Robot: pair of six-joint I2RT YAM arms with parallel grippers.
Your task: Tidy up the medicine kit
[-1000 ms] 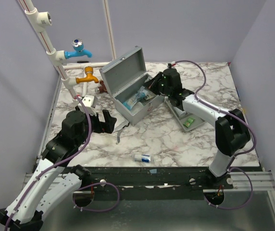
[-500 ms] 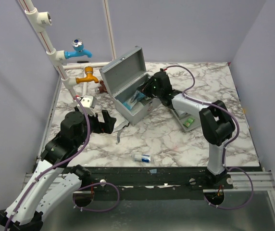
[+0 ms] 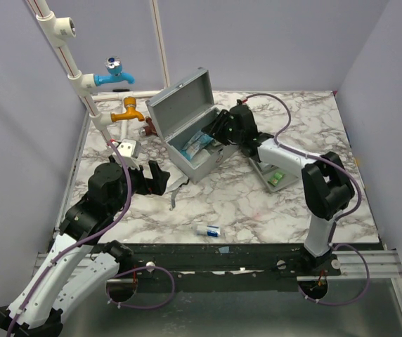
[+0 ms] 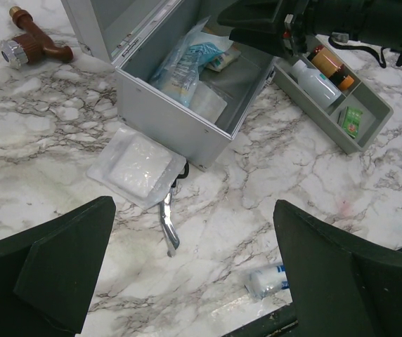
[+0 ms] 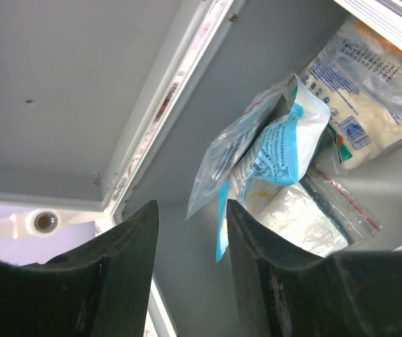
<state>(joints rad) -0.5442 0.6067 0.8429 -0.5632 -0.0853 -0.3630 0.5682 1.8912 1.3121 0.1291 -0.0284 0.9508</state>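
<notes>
Left gripper (image 4: 192, 210), fingers spread wide, hovers short of the boxy grey metal medicine kit (image 4: 166, 123), lid raised on the marbled desk (image 3: 243, 203); right gripper (image 5: 189, 210), fingers slightly apart and empty, faces glossy crinkled packets (image 5: 285, 147) inside.

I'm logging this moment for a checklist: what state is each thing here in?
medicine kit, lid open, packets inside.
tray, out of the kit, on the table beside it.
left end effector, open, empty.
right end effector, open, over the kit's inside.
gauze packet, flat on the table.
scissors, partly under the gauze packet.
small bottle, on its side.
</notes>
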